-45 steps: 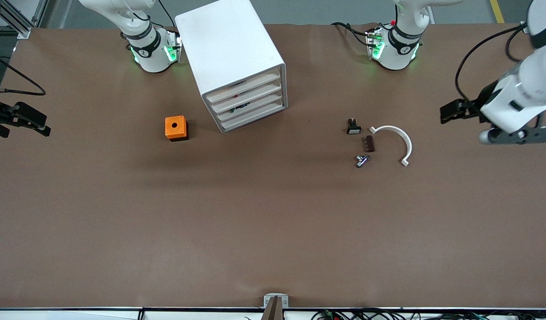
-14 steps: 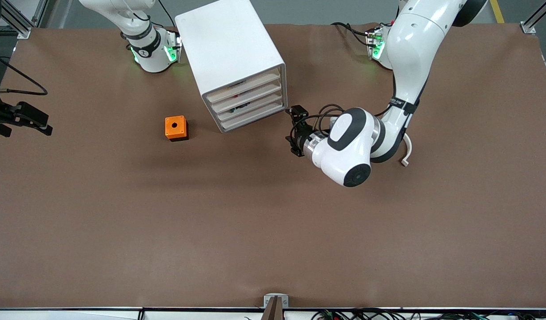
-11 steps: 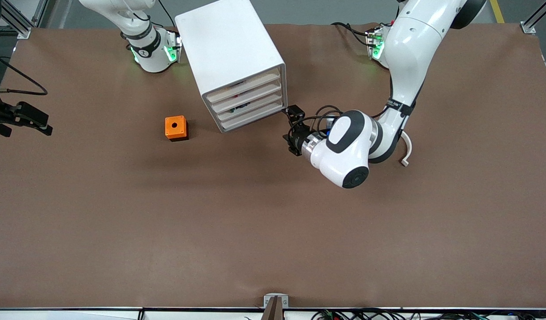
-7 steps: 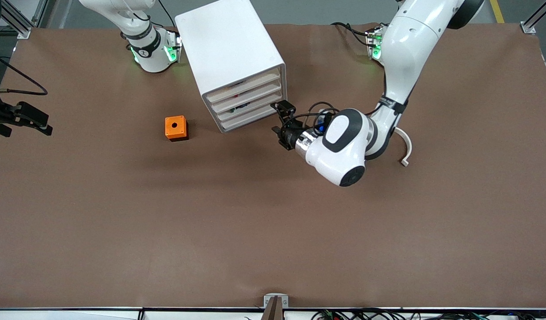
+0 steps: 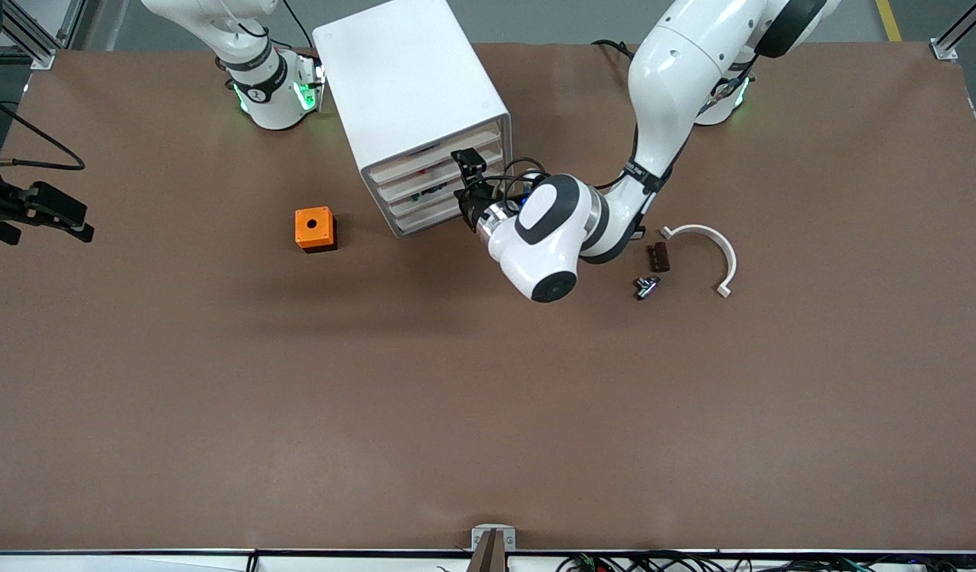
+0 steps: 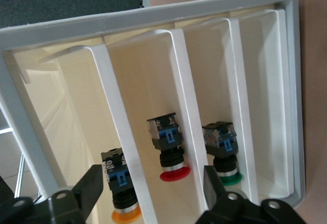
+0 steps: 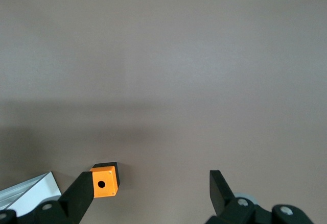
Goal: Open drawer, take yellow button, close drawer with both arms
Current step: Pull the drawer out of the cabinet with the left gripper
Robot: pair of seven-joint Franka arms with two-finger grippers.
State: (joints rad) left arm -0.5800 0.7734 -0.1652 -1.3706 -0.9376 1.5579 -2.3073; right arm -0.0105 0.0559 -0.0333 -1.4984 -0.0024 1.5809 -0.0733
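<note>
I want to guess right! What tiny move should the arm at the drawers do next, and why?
Probably ease the left gripper onto the drawer's front lip: it hangs open before the cabinet, the drawer is shut, the button inside. The right gripper waits.

My left wrist view shows the button point(image 6: 125, 215) near its bottom edge; my forearm hides one small part on the desk point(image 5: 488, 397).

I work in a robotics lab: my two arm bases point(image 5: 269, 95) are bolted to a brown-covered bench point(image 5: 297, 413), aluminium frame posts point(image 5: 27, 32) stand at its corners, cables point(image 5: 654, 562) trail along its edge, and grey shop floor point(image 5: 567, 20) shows past it.
</note>
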